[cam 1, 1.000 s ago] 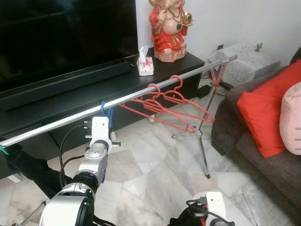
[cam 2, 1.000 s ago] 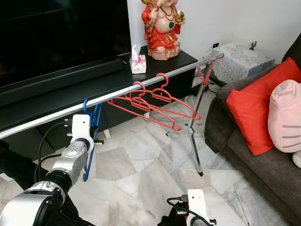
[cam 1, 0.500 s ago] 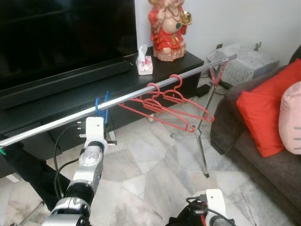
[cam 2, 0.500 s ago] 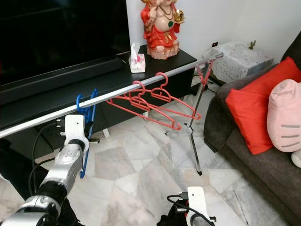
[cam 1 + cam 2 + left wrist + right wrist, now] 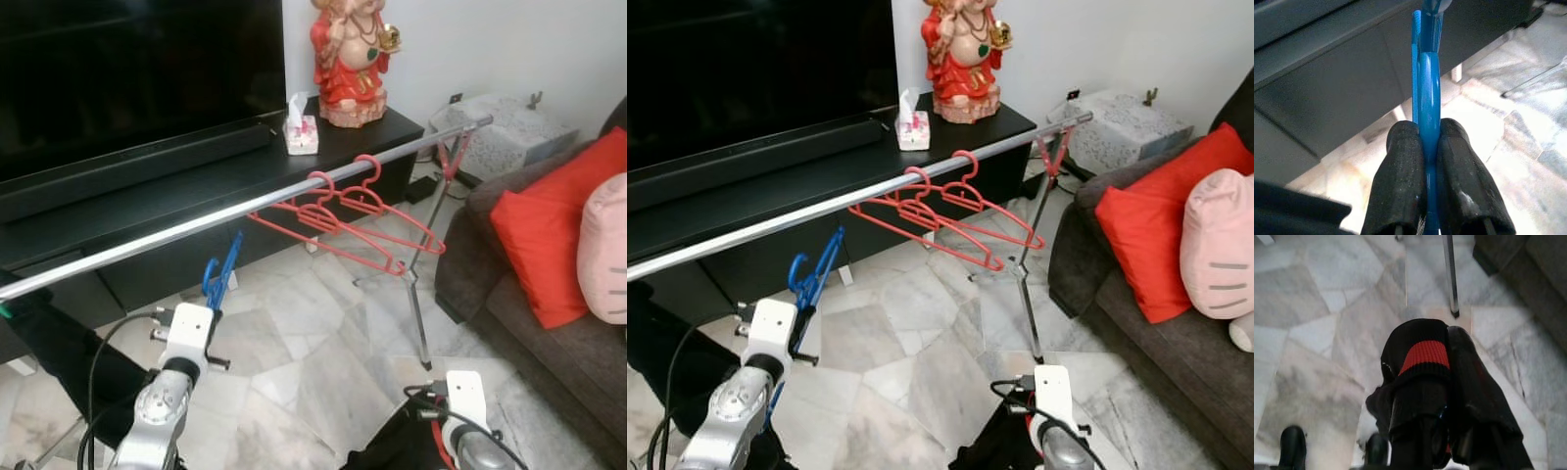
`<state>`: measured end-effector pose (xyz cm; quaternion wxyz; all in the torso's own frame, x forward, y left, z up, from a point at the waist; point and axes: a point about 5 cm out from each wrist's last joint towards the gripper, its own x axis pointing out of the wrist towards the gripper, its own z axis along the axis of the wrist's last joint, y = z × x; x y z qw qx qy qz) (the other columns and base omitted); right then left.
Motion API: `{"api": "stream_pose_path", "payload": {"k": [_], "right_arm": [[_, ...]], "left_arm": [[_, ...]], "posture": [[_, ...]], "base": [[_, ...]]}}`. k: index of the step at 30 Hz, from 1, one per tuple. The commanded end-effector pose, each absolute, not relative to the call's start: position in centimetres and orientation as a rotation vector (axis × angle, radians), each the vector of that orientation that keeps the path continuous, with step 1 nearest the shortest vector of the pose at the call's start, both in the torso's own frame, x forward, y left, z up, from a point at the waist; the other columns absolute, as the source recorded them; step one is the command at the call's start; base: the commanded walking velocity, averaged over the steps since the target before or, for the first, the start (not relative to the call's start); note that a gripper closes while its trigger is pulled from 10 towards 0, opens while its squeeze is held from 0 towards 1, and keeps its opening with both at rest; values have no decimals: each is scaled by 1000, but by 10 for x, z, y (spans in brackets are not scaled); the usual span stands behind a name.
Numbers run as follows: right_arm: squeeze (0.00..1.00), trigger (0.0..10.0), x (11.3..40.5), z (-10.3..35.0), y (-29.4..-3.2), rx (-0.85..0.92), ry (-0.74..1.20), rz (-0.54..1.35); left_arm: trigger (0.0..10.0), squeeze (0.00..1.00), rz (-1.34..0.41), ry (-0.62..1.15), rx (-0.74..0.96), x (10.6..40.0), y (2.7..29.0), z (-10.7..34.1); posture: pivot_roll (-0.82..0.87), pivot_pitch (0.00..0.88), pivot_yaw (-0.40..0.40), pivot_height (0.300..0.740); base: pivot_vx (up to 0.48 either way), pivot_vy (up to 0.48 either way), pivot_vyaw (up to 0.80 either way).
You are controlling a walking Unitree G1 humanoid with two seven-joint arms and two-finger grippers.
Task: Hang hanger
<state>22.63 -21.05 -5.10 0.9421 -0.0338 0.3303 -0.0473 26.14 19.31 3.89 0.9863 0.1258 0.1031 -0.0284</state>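
Left gripper (image 5: 1427, 147) clenched on blue hanger (image 5: 221, 272), hook end up, below and just in front of rail (image 5: 196, 226). Rail runs left-right above. Right gripper (image 5: 1444, 396) low, grasping dark cloth (image 5: 1422, 352).

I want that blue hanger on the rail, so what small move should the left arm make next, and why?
Probably lift it: the left pincer grips the blue hanger, whose hook sits below the silver rail, left of the red hangers.
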Motion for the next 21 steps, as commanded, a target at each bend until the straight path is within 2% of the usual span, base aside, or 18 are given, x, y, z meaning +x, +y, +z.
{"api": "stream_pose_path", "payload": {"k": [1,5,13,21], "right_arm": [[0,10000,236,-41,-217,-68,601,-109],[0,10000,239,-37,-219,-78,562,-112],[0,10000,240,-30,-220,-73,470,-103],[0,10000,244,-23,-220,-101,425,-60]], "left_arm": [[10000,0,-44,214,282,257,196,36],[10000,0,-12,226,277,249,199,33],[10000,0,97,232,264,215,210,29],[10000,0,160,230,232,202,210,26]], "posture": [[-55,0,-59,740],[-65,0,-71,740],[-55,0,-93,740],[-51,0,-122,740]], "base": [[0,0,0],[0,0,0],[0,0,0],[0,0,0]]}}
